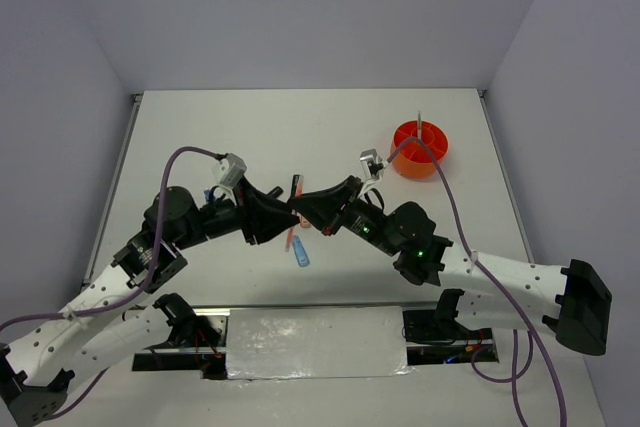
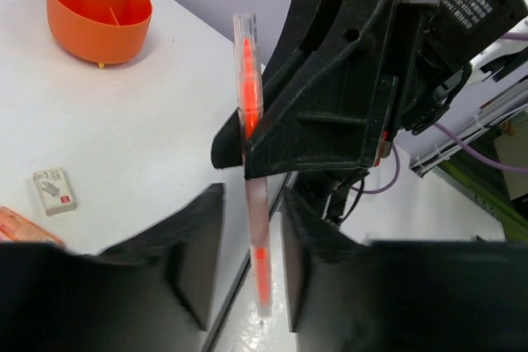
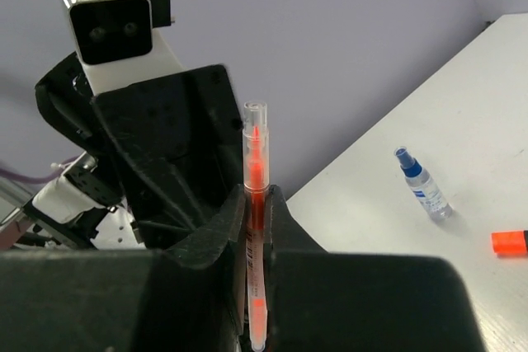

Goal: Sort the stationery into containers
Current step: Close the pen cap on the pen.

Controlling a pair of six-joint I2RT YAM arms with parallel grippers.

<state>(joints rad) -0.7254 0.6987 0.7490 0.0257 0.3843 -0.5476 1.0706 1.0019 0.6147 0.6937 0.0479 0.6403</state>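
Handover in mid-air: a slim, clear-barrelled pen (image 3: 255,162) with orange ink is held above the middle of the tabletop (image 1: 250,127). The right tool (image 3: 256,197) pinches it mid-shaft, jaws closed tight on the barrel. The left tool (image 2: 252,204) brackets the pen's lower end, jaws narrowly parted and seemingly clear of it. Light, stiff and smooth-sided, the pen looks liable to pivot or slip, so a hold across the barrel near mid-length seems safest. The orange tub (image 1: 420,161), with another pen (image 1: 420,122) standing inside, sits at two o'clock in the overhead view. A spray bottle (image 3: 422,189) and a white eraser (image 2: 54,190) lie unsorted on the tabletop.
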